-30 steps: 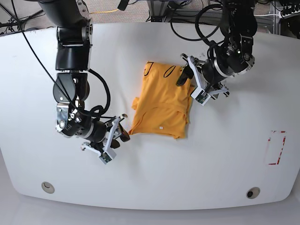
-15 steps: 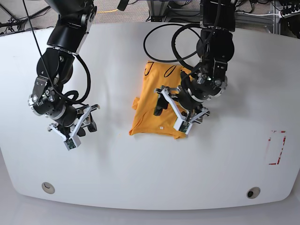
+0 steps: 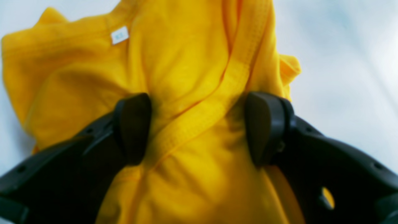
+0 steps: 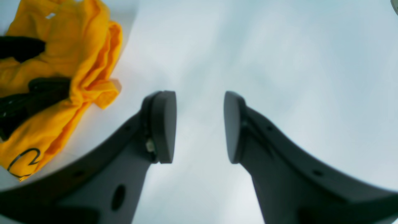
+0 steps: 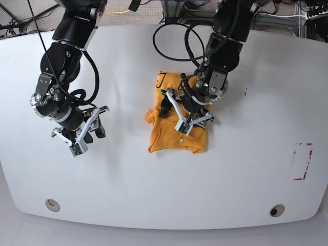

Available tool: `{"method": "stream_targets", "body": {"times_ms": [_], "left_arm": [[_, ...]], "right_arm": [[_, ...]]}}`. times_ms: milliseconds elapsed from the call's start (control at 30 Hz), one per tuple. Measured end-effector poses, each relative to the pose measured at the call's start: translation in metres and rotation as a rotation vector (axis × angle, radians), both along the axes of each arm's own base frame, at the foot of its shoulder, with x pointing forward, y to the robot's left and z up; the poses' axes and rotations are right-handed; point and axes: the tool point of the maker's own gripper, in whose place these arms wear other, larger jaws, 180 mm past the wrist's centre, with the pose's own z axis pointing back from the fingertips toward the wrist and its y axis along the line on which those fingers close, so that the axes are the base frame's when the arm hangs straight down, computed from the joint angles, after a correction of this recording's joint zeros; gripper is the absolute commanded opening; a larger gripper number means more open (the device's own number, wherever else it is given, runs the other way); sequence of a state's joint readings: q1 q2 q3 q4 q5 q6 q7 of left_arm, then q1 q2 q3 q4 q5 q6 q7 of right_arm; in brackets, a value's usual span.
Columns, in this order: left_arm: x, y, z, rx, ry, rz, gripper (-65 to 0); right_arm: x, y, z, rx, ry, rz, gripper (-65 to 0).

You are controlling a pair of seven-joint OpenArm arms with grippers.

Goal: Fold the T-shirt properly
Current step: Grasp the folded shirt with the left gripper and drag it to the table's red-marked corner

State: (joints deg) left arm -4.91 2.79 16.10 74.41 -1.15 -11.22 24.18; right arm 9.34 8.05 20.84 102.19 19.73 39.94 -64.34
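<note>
The T-shirt [image 5: 177, 123] lay near the middle of the white counter [image 5: 246, 174], a bright orange-yellow bundle folded into a rough rectangle, with a small white tag [image 3: 119, 35], a thick stitched hem running diagonally, and black cursive lettering at one edge. The left end effector [image 3: 199, 127] stood wide over its rumpled cloth, gripping nothing. The right end effector [image 4: 199, 126] hung partly open and empty over bare counter, well apart.

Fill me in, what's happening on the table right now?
A two-armed robot is folding a soft orange-yellow cotton T-shirt on the white table. The left gripper is over the bunched, partly folded shirt, jaws wide apart across a hem fold. The right gripper hangs over bare table beside it, jaws apart and holding nothing.
</note>
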Motion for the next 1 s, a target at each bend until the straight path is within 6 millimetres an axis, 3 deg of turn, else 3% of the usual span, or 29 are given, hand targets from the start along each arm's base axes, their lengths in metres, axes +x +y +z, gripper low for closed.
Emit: {"method": "stream_targets", "body": {"times_ms": [133,233,333,400,600,833,1000], "left_arm": [[-0.004,0.021,-0.002,-0.066,0.071,-0.052,-20.8],[-0.007,0.056,-0.004,-0.071,0.116,-0.050,-20.8],[-0.005,0.110,-0.004,0.003,0.135,0.000,-20.8],[-0.005,0.158,-0.004,0.080,0.146,0.050,-20.8],[-0.026,0.269,0.001,0.227,0.175,0.164,-20.7],[-0.070,0.371,0.011,0.403,0.264,0.232,-20.6],[-0.092,0.420,0.017,0.455,0.296,0.255,-20.6]], "right_arm": [[-0.006,-0.007,0.006,-0.020,-0.011,-0.021,-41.2],[-0.007,-0.009,0.010,-0.039,-0.011,-0.026,-41.2],[-0.008,-0.008,0.017,-0.047,-0.027,-0.024,-41.2],[-0.008,-0.008,0.019,-0.052,-0.033,-0.024,-41.2],[-0.016,-0.008,0.023,-0.070,-0.047,-0.021,-41.2],[-0.019,0.005,0.025,-0.002,-0.059,0.014,-41.2],[-0.025,0.009,0.019,0.021,-0.044,0.027,-41.2]]}}
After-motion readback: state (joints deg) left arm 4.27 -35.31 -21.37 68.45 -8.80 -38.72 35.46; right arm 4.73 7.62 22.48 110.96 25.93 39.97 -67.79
